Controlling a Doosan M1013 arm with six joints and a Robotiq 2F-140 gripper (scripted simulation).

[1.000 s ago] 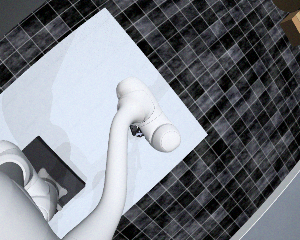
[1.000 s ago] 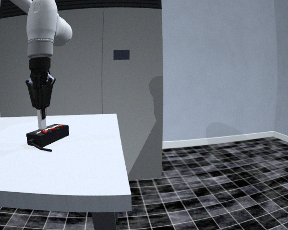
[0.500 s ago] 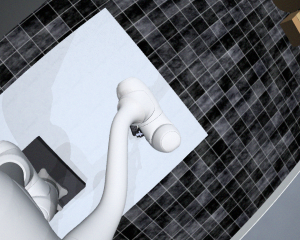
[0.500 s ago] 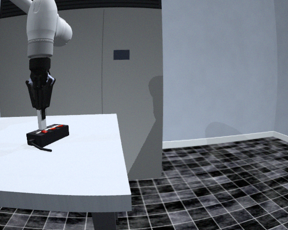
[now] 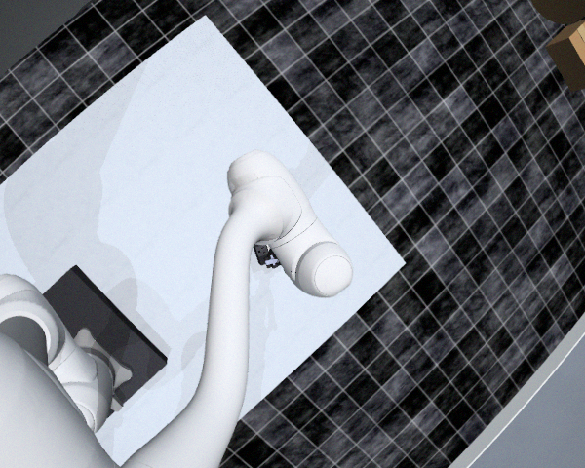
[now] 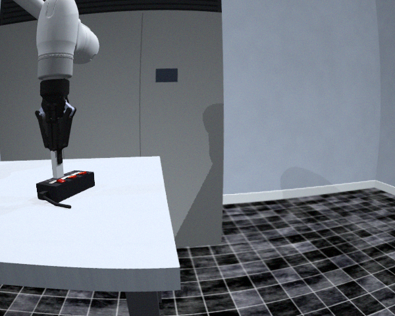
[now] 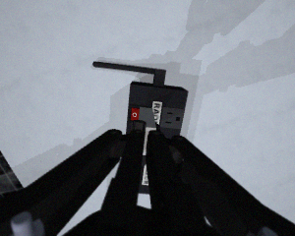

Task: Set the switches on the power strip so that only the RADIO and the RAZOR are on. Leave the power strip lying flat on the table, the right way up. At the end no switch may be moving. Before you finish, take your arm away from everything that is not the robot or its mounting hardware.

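Gripper fully closed, holding nothing, hanging vertical over cable end of power strip; fingertips at or just above strip top, can't tell contact. I see open table right of strip and toward near edge. Cable stub sticks out at strip's near-left end. Dark base plate well apart. From top view, wrist housing hides strip.
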